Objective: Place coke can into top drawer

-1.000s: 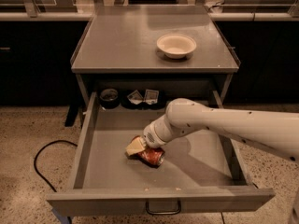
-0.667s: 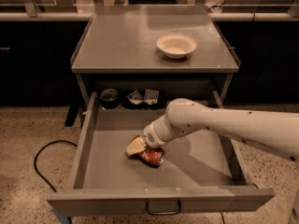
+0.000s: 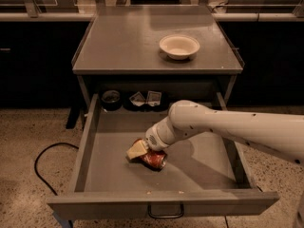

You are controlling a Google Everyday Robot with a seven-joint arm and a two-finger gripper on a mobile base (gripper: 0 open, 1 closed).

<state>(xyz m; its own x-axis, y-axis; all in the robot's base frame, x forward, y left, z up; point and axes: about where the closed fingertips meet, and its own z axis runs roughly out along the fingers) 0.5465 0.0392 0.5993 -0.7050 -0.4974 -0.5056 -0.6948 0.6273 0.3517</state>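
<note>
The gripper (image 3: pixel 139 151) is down inside the top drawer (image 3: pixel 88 146), close to the drawer floor and a little left of its middle. It lies against the coke can (image 3: pixel 154 159), which sits at about 4 o'clock from it, touching. Whether the gripper is clenched on the can or has released it cannot be told, as its pale tip and the wrist cover the near end of the can. The can lies on its side on the drawer floor, tilted, its red body with white markings pointing toward 4 o'clock.

From the gripper the white arm (image 3: pixel 223 125) runs out toward 2 o'clock, bends at a rounded joint over the right half of the drawer, then goes off the picture at 3 o'clock, crossing above the drawer's right wall.

The drawer is pulled well out, with a dark wire handle (image 3: pixel 165 212) on its front panel at 6 o'clock from the gripper. At the back of the drawer, at 11 o'clock, stands a small dark round tin (image 3: pixel 111 98); at 12 o'clock, just beside it, are two small pale packets (image 3: pixel 146 98), side by side.

Above, the grey table (image 3: pixel 123 42) carries a white bowl (image 3: pixel 179 46) at about 1 o'clock — upright, on the right half of the top. On the speckled floor at 9 o'clock a black cable (image 3: pixel 42 161) loops beside the drawer's left wall.
</note>
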